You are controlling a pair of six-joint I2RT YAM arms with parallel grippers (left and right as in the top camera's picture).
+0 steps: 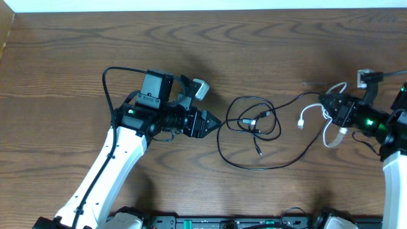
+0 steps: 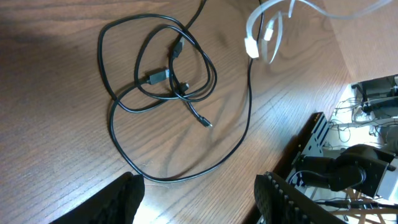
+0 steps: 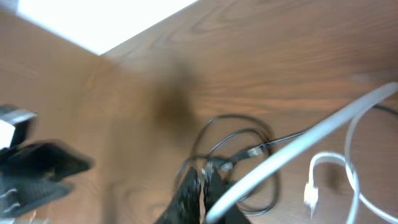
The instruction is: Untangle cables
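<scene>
The white cable (image 3: 292,154) is clamped in the right gripper (image 3: 202,177), while the left gripper (image 2: 199,185) is held open.

Warm brown on the table (image 1: 63,51), with darker wavy wood grain throughout. Plain black on the black cable (image 1: 254,121), paler at its plug tips. Plain white on the white cable (image 2: 252,48), plug included. White shell with black joints on the left arm (image 1: 114,159); black and white likewise on the right arm (image 1: 381,124), with a small green light on it.
</scene>
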